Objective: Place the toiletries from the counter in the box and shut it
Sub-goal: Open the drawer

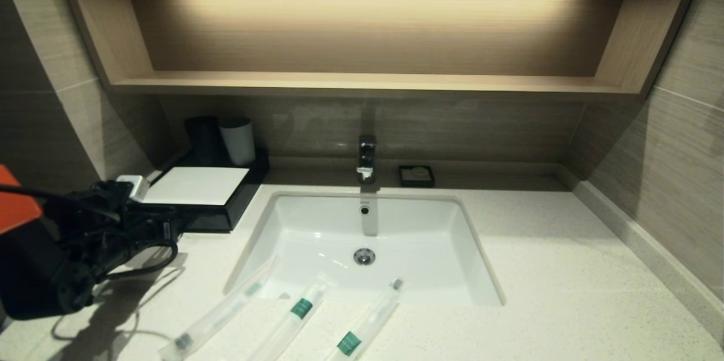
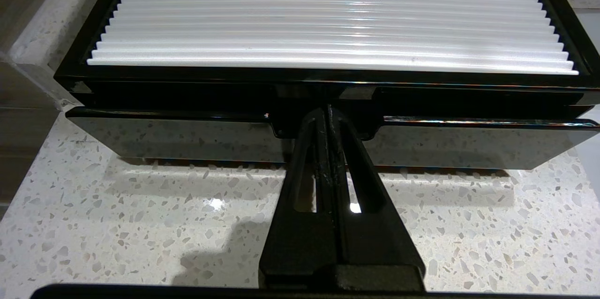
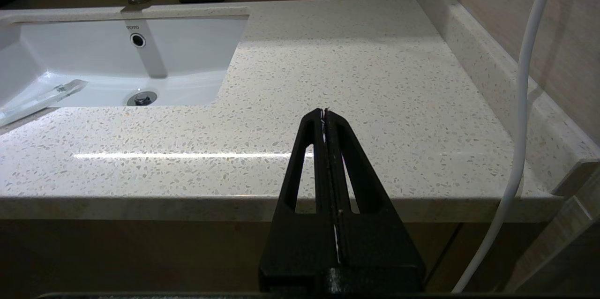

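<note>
Left gripper [image 2: 328, 111]: jaws pressed flat together, nothing between them, tips tucked into the centre notch at the front of the box drawer [image 2: 187, 142]. No grip on the drawer front as such; tips only lodged in the recess, contact with its back edge likely but not certain. Drawer front standing slightly proud of the box [image 2: 328, 78] body, a thin gap along its top edge. Hard to say whether just cracked open or simply its resting fit. Ribbed white top panel [image 2: 333, 13] above.

Left arm low and roughly level over the counter [image 1: 565, 293], reaching in from the left edge of the head view toward the box front, cables trailing, shadow on the stone.

Right gripper [image 3: 325, 114]: jaws closed, empty, parked off the front edge of the counter, well apart from everything.

Task barely begun. All three toiletries out on the counter at the near rim of the sink [image 1: 373, 236]: dark-tipped sleeve [image 1: 220, 313] on the left, green-banded sleeve [image 1: 297, 316] in the middle, second green-banded sleeve [image 1: 365, 324] to its right, far ends overhanging the basin. Nothing in the box. Left to do, by judgement: pull drawer out fully, three transfers, push shut.

Beyond: two cups [image 1: 237, 140] behind the box, faucet [image 1: 366, 157], soap dish [image 1: 416, 175].
</note>
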{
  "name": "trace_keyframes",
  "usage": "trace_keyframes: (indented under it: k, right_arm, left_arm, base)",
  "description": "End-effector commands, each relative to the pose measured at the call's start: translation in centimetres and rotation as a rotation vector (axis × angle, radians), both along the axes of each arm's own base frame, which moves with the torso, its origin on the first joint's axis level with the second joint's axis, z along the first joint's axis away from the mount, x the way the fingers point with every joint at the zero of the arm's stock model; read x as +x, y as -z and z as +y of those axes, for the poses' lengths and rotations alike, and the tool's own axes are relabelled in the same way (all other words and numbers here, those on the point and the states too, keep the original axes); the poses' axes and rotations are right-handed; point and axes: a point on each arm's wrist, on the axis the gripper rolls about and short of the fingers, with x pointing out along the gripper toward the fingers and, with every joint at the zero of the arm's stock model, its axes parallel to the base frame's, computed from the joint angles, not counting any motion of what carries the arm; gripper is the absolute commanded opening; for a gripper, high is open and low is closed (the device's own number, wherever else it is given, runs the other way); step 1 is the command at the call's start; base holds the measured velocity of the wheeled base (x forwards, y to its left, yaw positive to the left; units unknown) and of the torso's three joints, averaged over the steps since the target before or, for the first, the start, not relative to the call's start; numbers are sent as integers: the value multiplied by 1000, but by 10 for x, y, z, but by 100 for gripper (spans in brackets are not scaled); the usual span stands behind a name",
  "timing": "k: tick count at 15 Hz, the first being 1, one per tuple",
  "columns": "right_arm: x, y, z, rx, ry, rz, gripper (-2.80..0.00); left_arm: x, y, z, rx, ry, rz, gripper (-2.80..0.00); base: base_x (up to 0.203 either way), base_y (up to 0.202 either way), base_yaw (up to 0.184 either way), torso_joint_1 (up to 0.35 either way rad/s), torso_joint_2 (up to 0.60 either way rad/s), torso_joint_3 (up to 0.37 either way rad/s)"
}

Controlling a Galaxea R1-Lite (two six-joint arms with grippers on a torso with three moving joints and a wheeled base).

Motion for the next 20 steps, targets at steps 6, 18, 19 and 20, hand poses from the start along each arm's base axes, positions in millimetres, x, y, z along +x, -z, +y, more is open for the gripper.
trace_keyframes:
  k: [6,18,19,20]
  right_arm:
    - [0,0,0,0,0,1,-280]
    - [0,0,0,0,0,1,-280]
    - [0,0,0,0,0,1,-280]
    - [0,0,0,0,0,1,-280]
  left_arm:
    - [2,3,1,0,1,0,-280]
    - [4,3,0,0,4,-6,-280]
    - [4,4,1,-1,4,-4,-280]
    - [4,5,1,-1,4,-3,-280]
  base:
    - [0,0,0,0,0,0]
    - [0,0,0,0,0,0]
    - [0,0,0,0,0,0]
    - [0,0,0,0,0,0]
